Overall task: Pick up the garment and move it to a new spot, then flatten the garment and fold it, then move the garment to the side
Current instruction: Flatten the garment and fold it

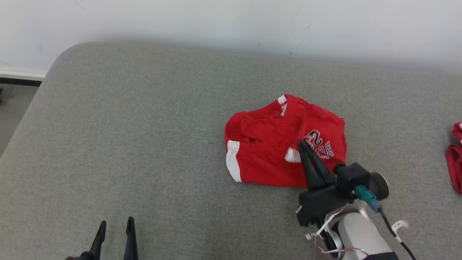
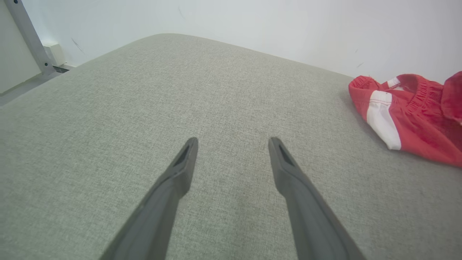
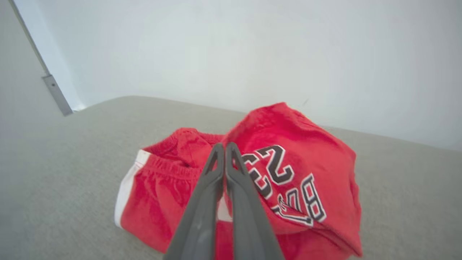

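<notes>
The garment [image 1: 274, 144] is a pair of red shorts with white side stripes and dark lettering, lying crumpled right of centre on the grey cushion [image 1: 144, 144]. My right gripper [image 1: 301, 143] reaches in from the lower right. Its fingers are pressed together, with the tips on a fold in the middle of the garment [image 3: 288, 151]. In the right wrist view the right gripper [image 3: 224, 145] meets between the waistband and the lettered flap. My left gripper [image 1: 116, 221] stands open at the lower left, well clear of the garment [image 2: 408, 115]. Nothing lies between the left gripper's [image 2: 234, 141] fingers.
Another red piece of cloth [image 1: 455, 159] lies at the cushion's far right edge. A white wall [image 1: 231, 21] runs behind the cushion. Past the cushion's rounded left corner, the floor [image 1: 14, 108] shows. Bare grey fabric spreads left of the garment.
</notes>
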`<state>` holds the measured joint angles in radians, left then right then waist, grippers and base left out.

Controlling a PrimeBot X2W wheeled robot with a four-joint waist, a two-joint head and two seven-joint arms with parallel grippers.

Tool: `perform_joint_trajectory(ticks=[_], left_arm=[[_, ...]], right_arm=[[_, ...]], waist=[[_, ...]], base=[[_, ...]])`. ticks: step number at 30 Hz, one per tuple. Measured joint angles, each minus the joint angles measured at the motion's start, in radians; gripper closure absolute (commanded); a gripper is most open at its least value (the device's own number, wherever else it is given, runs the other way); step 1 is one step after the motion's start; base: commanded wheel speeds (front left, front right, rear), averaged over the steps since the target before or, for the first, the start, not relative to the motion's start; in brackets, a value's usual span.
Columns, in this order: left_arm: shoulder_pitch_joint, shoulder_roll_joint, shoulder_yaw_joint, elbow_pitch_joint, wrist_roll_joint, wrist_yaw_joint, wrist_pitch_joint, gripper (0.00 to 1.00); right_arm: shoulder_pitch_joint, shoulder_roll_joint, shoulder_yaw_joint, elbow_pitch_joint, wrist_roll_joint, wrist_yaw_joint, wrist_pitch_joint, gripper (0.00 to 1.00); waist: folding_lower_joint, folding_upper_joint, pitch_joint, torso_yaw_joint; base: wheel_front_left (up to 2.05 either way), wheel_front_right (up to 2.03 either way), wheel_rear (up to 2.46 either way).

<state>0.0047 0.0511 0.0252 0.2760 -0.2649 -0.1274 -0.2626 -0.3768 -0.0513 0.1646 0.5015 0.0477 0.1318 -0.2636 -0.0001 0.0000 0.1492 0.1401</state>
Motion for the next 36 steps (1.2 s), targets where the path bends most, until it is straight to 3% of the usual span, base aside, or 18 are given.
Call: perform_joint_trajectory(ticks=[8,15,24,28,35,36], left_arm=[[0.017,0.0,0.007,0.006,0.001,0.0,0.0,0.0],[0.036,0.0,-0.007,0.016,0.007,-0.002,0.0,0.0],[0.035,0.0,-0.057,0.025,-0.01,-0.002,0.0,0.0],[0.035,0.0,-0.063,0.033,-0.02,-0.002,0.0,0.0],[0.032,0.001,-0.07,0.027,-0.038,-0.002,0.0,0.0],[0.029,0.0,-0.074,0.025,-0.041,-0.002,0.0,0.0]], right_arm=[[-0.143,0.001,0.08,-0.259,0.161,0.0,0.0,1.0],[-0.309,0.0,0.132,-0.275,0.226,0.0,0.0,1.0],[-0.544,0.001,0.203,-0.284,0.317,0.0,-0.001,1.0],[-0.589,0.001,0.172,-0.239,0.315,0.0,-0.001,1.0],[-0.542,-0.02,0.075,0.029,0.144,0.0,-0.001,1.0],[-0.525,-0.028,0.046,0.076,0.126,0.0,0.0,0.96]], waist=[[0.0,0.0,-0.046,-0.02],[-0.0001,0.0,-0.09,-0.018],[0.0,0.0,-0.089,0.044],[0.0,0.0,-0.081,0.079],[0.0,0.0,-0.049,0.112],[0.0001,0.0,-0.04,0.115]], base=[[0.0,0.0,0.0],[0.0,0.0,0.0],[0.0,0.0,0.0],[0.0,0.0,0.0],[0.0,0.0,0.0],[0.0,0.0,0.0]])
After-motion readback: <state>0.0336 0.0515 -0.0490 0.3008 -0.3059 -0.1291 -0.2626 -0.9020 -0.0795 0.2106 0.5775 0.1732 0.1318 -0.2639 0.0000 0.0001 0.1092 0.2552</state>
